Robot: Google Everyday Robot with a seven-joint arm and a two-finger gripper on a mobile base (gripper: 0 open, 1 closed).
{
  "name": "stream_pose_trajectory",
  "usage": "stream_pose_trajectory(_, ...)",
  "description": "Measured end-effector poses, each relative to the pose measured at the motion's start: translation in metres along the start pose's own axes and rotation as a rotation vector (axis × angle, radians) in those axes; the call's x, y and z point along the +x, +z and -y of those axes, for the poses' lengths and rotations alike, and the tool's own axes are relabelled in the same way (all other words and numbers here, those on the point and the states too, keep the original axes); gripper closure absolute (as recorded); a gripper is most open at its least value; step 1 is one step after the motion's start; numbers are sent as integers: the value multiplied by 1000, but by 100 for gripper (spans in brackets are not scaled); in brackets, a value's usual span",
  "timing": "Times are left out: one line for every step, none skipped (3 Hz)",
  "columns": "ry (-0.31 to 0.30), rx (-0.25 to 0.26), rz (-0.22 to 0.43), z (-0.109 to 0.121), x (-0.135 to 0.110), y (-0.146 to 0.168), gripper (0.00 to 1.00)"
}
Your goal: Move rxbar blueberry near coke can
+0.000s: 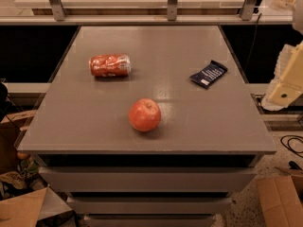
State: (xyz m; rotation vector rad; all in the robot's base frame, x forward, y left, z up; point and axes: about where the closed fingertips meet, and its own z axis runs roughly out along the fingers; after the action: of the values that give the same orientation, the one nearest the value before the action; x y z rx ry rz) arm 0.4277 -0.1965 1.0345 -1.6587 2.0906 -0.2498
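**Three Things on the Bench, Bar Untouched**

Three objects lay on the grey bench [94,126]. The rxbar blueberry [209,74] sat flat, skewed at an angle, close to the right edge and toward the far right corner. The coke can [110,65] lay on its side toward the far left corner, well apart from the bar. A red apple [145,114] stood between them but nearer the front edge.

The gripper [286,85] hung off the bench, beyond the right edge and apart from the bar. Whether it was open or closed could not be told, and no object showed in its hold. By my reading, the task had not begun.

Several things could have gone wrong from there. The bar was thin and flat, so a shallow grasp might have slid over the wrapper, and a push from the wrong side might have sent it off the right edge. The can, lying on its side, would likely have rolled if bumped on arrival. A low carry could also have clipped the apple.

Cardboard boxes sat on the floor, one by the front left corner [21,209] and one by the front right corner [279,200]. Their contents could not be made out.
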Motion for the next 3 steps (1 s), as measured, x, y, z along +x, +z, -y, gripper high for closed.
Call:
stream_pose_trajectory(0, 0, 0, 0, 0, 0, 0)
stream_pose_trajectory(-77, -19, 24, 5, -2, 9, 0)
stream_pose_trajectory(-226, -77, 85, 17, -3, 42, 0)
